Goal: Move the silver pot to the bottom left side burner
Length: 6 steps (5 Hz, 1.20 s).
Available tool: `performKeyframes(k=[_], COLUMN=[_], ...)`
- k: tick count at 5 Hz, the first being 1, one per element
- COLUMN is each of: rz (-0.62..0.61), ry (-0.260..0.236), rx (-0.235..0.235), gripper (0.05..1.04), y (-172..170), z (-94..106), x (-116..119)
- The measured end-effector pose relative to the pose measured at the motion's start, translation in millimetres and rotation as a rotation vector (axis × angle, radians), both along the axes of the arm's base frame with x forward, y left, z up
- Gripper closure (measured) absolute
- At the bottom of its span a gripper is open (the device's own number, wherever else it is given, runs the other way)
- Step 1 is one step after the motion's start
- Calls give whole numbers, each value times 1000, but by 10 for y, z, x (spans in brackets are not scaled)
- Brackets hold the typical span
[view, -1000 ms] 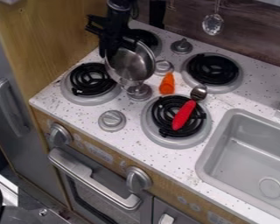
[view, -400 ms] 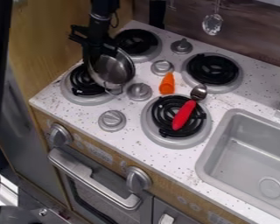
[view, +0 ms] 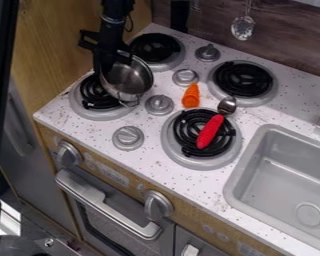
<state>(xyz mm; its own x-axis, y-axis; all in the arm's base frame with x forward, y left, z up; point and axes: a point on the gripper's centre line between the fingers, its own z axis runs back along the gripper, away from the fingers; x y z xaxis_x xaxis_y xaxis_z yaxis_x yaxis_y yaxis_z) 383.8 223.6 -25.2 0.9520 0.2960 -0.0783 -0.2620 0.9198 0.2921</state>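
Observation:
My black gripper is at the upper left, shut on the near-left rim of the silver pot. The pot hangs tilted, its opening turned toward the right and the camera. It overlaps the right part of the bottom left burner, whose black coil shows to the left of the pot. Whether the pot's underside touches the coil is hidden.
A red-handled spoon lies across the bottom right burner. An orange carrot lies between burners, near several grey knobs. The top left burner is behind the pot, and the sink is at the right.
The gripper has carried the pot left and slightly down, from beside the bottom left burner to over its right part. Since the middle frame it has barely moved.

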Motion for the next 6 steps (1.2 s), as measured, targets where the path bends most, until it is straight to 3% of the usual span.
performKeyframes(k=[1,2,4,5,6], rz=[6,35,55,41,1], ry=[9,36,44,38,1], rx=[0,1,-12,-22,3], gripper=[989,823,217,78,84], y=[24,163,269,217,134], z=[2,-30,-63,-130,-57], x=[-27,-172,-279,-284,-219])
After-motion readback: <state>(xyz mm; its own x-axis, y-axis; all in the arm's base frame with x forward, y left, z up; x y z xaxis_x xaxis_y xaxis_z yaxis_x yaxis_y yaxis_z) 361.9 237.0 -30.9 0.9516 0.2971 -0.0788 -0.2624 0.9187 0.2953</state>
